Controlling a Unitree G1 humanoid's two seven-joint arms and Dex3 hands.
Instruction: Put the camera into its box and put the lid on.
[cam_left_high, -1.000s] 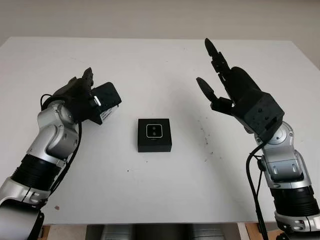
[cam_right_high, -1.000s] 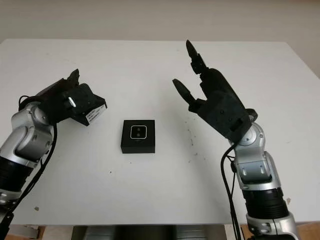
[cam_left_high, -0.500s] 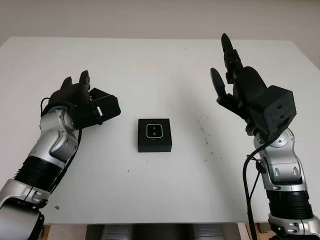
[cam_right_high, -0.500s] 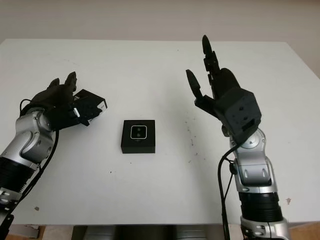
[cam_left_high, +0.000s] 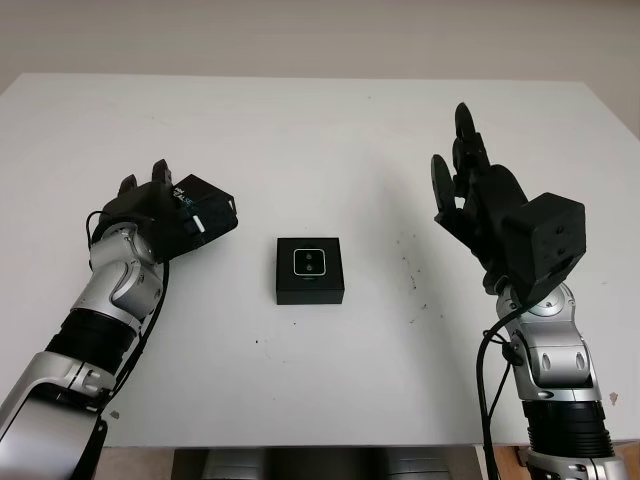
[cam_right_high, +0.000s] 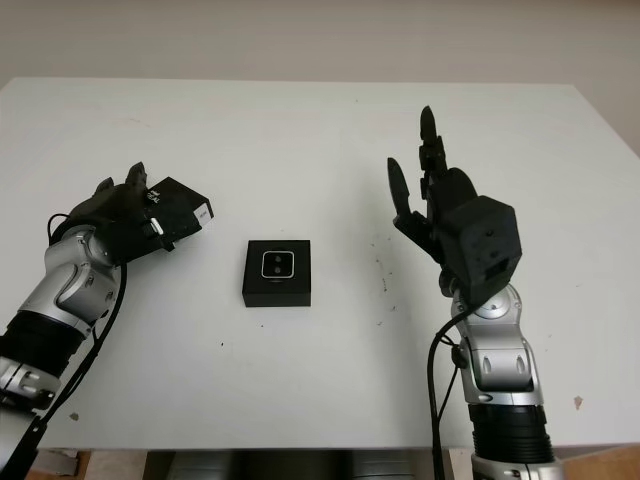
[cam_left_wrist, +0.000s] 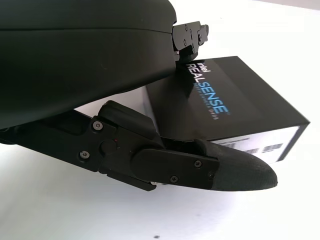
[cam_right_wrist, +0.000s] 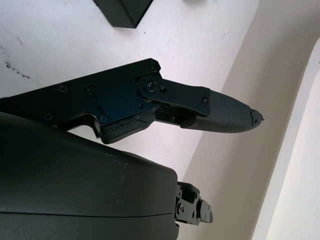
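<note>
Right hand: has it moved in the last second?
Yes. The open right hand has pulled back rightward, away from the box, fingers now pointing up.

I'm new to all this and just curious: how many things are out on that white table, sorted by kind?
Box lid, black with RealSense lettering, by the open left hand: 1
Open black box with the camera in it: 1
Camera: 1
Total: 3

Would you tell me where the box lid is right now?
The lid is by the open left hand at the table's left side, left of the open box.
</note>
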